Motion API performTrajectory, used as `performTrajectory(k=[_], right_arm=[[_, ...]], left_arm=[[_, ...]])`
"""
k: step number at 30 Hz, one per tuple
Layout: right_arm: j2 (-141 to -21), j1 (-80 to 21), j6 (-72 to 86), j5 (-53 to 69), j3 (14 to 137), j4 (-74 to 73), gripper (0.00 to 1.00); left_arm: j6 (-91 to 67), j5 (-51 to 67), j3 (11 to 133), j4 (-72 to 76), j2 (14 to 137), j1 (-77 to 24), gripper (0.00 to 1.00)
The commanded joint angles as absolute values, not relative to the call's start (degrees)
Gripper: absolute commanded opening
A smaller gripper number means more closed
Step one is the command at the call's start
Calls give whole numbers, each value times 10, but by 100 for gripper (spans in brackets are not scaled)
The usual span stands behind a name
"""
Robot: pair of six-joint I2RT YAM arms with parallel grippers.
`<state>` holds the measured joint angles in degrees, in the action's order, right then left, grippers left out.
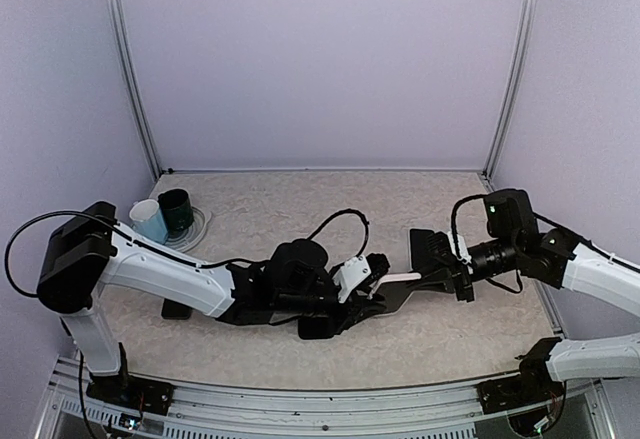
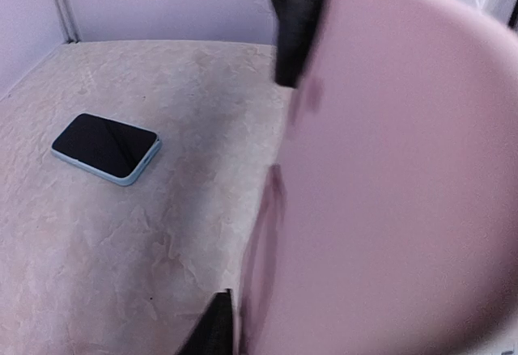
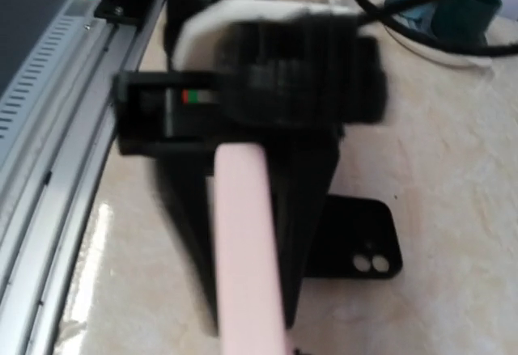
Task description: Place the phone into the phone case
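Handover of pink phone case [image 2: 388, 193] appears underway at top-view centre: right gripper [image 1: 452, 281] pinches one end; left gripper [image 1: 378, 277] is closing on the other. Phone [image 2: 105, 149] lies screen-up, left of frame; next move is the right gripper letting go of the case.

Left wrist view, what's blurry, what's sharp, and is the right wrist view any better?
Left wrist view: the pink case near the lens is a soft smear, the phone on the table fairly sharp. Right wrist view: no better, the case edge streaked, only the black item clearer.
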<state>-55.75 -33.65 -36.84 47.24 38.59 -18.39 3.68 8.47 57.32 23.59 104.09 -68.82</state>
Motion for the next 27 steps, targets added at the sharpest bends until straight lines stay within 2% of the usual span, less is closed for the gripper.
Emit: performTrajectory(k=[1, 2, 3, 4, 6, 8, 9, 11, 15, 20, 23, 25, 27], right_arm=[[-539, -337, -378, 508, 409, -164, 0], [-539, -337, -376, 500, 410, -164, 0], [-538, -337, -368, 490, 411, -161, 0], [-535, -337, -350, 470, 409, -148, 9], [-523, -336, -295, 442, 395, -101, 37], [-511, -336, -254, 459, 377, -51, 50], [-510, -336, -239, 475, 369, -27, 52], [-513, -336, -197, 486, 363, -8, 54], [-526, -336, -154, 476, 351, 16, 50], [-503, -337, -107, 545, 271, 181, 51], [-502, -337, -89, 551, 258, 211, 38], [-508, -336, -80, 561, 257, 221, 36], [-520, -337, -65, 578, 257, 239, 40]], left_arm=[[26, 74, 602, 253, 1057, -691, 7], [22, 72, 603, 253, 1056, -691, 0], [18, 72, 602, 254, 1054, -691, 0], [15, 71, 599, 255, 1050, -690, 0], [10, 71, 590, 258, 1038, -690, 0], [8, 74, 583, 257, 1023, -687, 0], [8, 77, 581, 257, 1009, -685, 0], [11, 82, 578, 258, 988, -682, 0], [15, 101, 578, 264, 954, -680, 0], [7, 115, 577, 275, 944, -676, 0], [7, 123, 584, 273, 944, -676, 0], [4, 130, 586, 276, 946, -676, 0], [3, 135, 591, 275, 950, -677, 0]])
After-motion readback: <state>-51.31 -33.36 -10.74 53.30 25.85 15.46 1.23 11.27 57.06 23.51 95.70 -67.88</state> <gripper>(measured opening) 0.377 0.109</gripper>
